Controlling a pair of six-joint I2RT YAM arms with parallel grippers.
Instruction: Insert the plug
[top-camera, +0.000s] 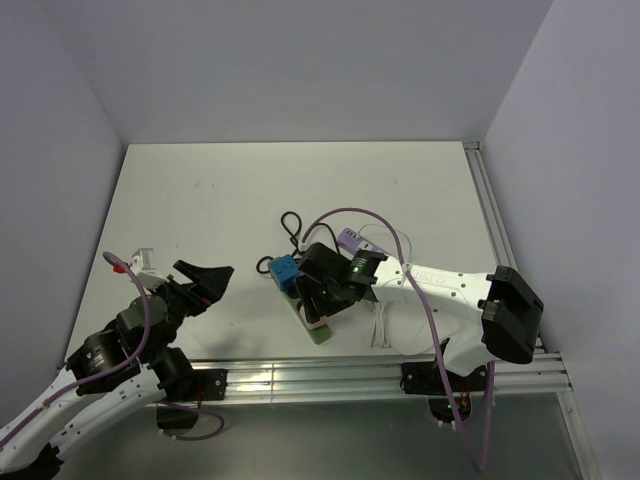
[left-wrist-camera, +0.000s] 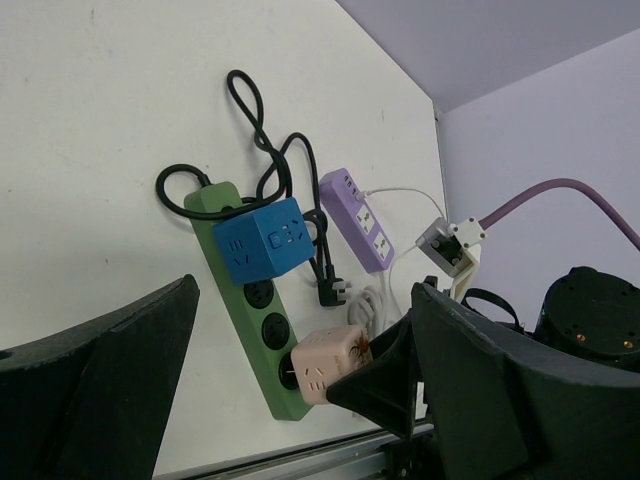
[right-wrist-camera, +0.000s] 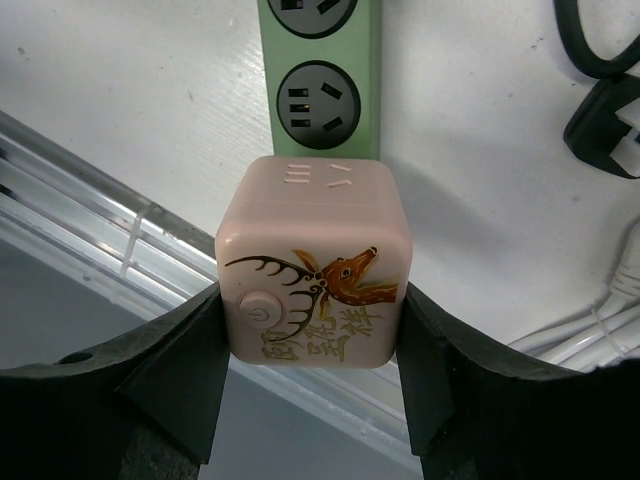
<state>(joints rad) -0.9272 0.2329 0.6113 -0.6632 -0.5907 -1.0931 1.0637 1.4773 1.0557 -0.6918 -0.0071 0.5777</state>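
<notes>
The blue plug (top-camera: 285, 272) (left-wrist-camera: 262, 240) sits on the green power strip (left-wrist-camera: 240, 310) near its far end, with no gripper on it. My right gripper (top-camera: 318, 300) (right-wrist-camera: 312, 340) is shut on a pink cube adapter with a deer print (right-wrist-camera: 315, 265) (left-wrist-camera: 325, 365). It holds the adapter on the strip's (right-wrist-camera: 368, 60) nearest socket; I cannot tell whether it is fully seated. My left gripper (top-camera: 205, 280) (left-wrist-camera: 302, 290) is open and empty, to the left of the strip and apart from it.
A purple power strip (left-wrist-camera: 355, 215) (top-camera: 352, 240) lies just beyond the green one. A black cable with a loose black plug (left-wrist-camera: 330, 290) and a coiled white cable (left-wrist-camera: 375, 300) lie between them. An aluminium rail (top-camera: 300, 380) runs along the table's near edge.
</notes>
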